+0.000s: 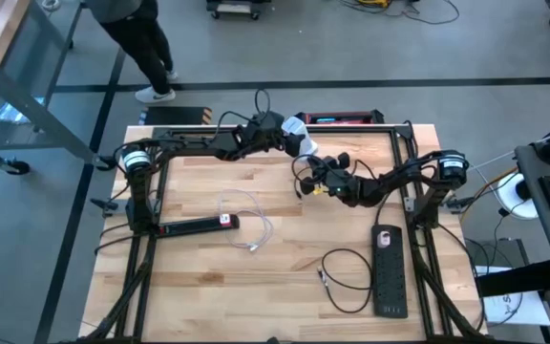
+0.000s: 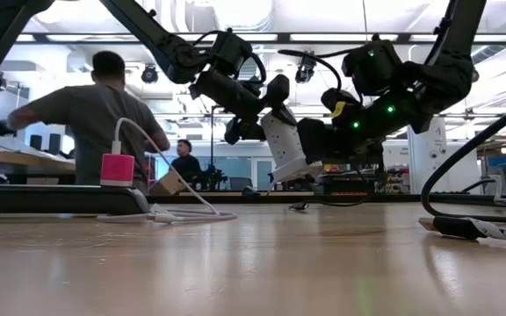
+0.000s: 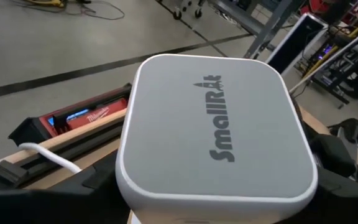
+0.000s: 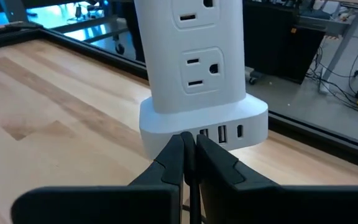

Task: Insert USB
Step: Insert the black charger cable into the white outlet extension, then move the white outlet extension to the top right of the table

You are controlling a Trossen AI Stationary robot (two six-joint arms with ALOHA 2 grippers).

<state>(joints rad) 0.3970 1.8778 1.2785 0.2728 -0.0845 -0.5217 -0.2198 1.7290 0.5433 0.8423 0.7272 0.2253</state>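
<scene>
- Right gripper: fingers nearly closed, pinching something thin and dark between the tips, most likely the USB plug, though the plug itself is hidden. It sits just below the USB ports at the centre of the right wrist view.
- Left gripper: holds the white power tower off the table, tilted, upper centre of the high view. Fingers are hidden under the tower's grey cap, so how far they are open cannot be told.
- In the low view the tower hangs at frame centre, between the two arms, well clear of the table.
- Step in hand, by judgement: final alignment of plug to port; insertion not yet made. Tips read slightly left of the USB-A slots in the right wrist view.
- Next move calls for a small sideways correction, then a straight push along the port axis, with the left arm holding the tower rigid against it.
- Room: open wood below and in front of the grippers. The black cable and black strip lie lower right in the high view; the white cable and second strip lie centre left, all well apart from the work.
- Table's far edge is near the tower; a person stands beyond it, upper left of the low view.
</scene>
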